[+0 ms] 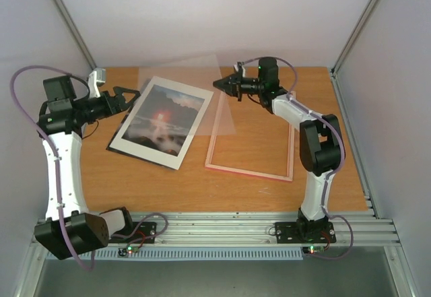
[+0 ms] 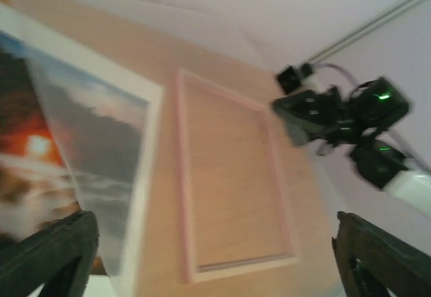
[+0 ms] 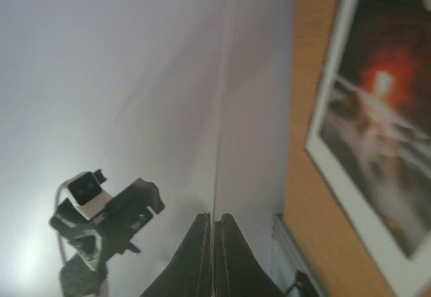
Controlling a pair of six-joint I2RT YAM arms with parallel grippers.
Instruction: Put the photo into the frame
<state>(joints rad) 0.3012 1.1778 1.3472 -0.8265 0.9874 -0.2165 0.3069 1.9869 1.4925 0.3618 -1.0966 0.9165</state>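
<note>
Aluminium rail (image 1: 222,223) is edging the wooden table (image 1: 222,192); white walls (image 1: 202,14) are enclosing it. The frame (image 1: 248,171) is lying flat on the right, with the photo (image 1: 161,122) face up just beside it. Left hand (image 1: 133,97) is hovering released at the photo's far-left edge. Right hand (image 1: 217,83) is clenching a tilted clear pane (image 1: 195,75).

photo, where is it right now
Top view: the photo lies face up left of centre on the table, between the left gripper and the frame, its far right corner under the clear pane.
</note>
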